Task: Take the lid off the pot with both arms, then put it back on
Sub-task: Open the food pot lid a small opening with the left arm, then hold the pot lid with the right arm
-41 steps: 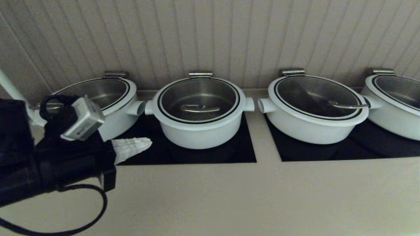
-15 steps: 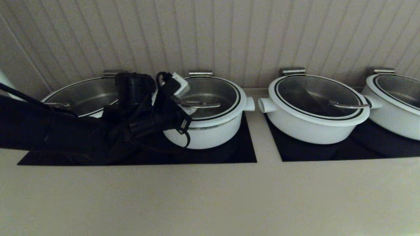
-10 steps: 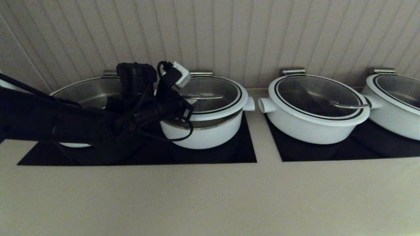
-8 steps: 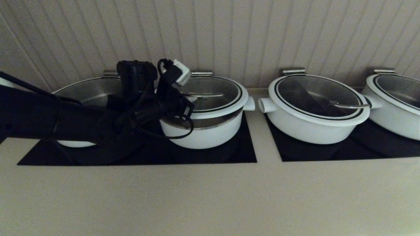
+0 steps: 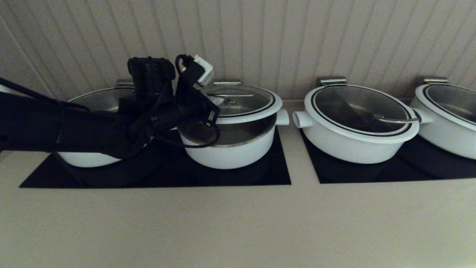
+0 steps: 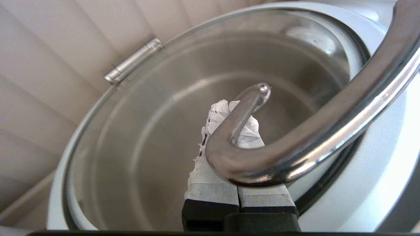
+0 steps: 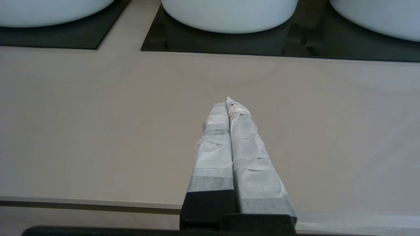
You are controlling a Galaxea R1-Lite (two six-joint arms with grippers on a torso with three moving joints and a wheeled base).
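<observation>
head view frontal, wrist views close

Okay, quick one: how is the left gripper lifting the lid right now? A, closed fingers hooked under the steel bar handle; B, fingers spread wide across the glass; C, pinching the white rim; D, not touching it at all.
A: in the left wrist view the left gripper has its taped fingers pressed together under the lid's steel handle, with the lid's front edge raised off the pot.

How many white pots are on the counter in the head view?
4: far-left pot behind the left arm, the pot with its lid lifted, a wide pot, and one cut off at right.
</observation>
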